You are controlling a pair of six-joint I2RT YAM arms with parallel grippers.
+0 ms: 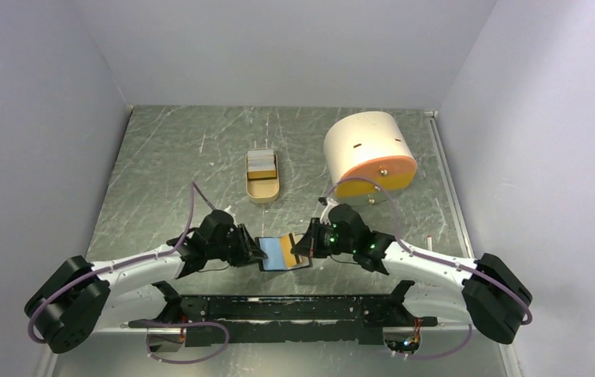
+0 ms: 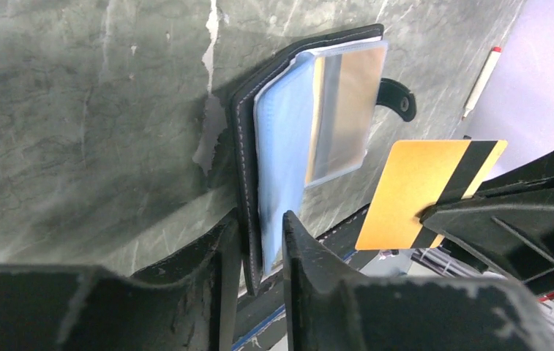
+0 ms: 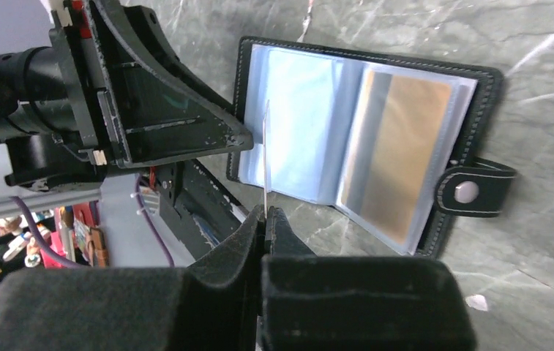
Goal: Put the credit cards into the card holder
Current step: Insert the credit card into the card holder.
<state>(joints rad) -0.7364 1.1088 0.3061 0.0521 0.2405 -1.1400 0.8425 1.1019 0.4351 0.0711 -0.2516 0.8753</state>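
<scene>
The black card holder (image 1: 284,253) lies open on the table between my two grippers, blue-grey pockets up (image 2: 288,139), snap tab (image 3: 471,190) to one side. A card sits in one clear pocket (image 3: 398,153). My left gripper (image 2: 261,219) is closing on the holder's near cover and a pocket leaf; it also shows in the top view (image 1: 256,250). My right gripper (image 3: 265,212) is shut on a yellow-orange credit card with a black stripe (image 2: 420,194), held edge-on (image 3: 266,157) just above the open pockets. More whitish cards (image 1: 262,162) lie in the tan tray.
The tan oval tray (image 1: 263,192) stands behind the holder, mid-table. A big cream-and-orange cylinder (image 1: 369,153) lies at the back right. A white pen with a red tip (image 2: 482,77) lies near the right wall. A black rail (image 1: 278,310) runs along the near edge.
</scene>
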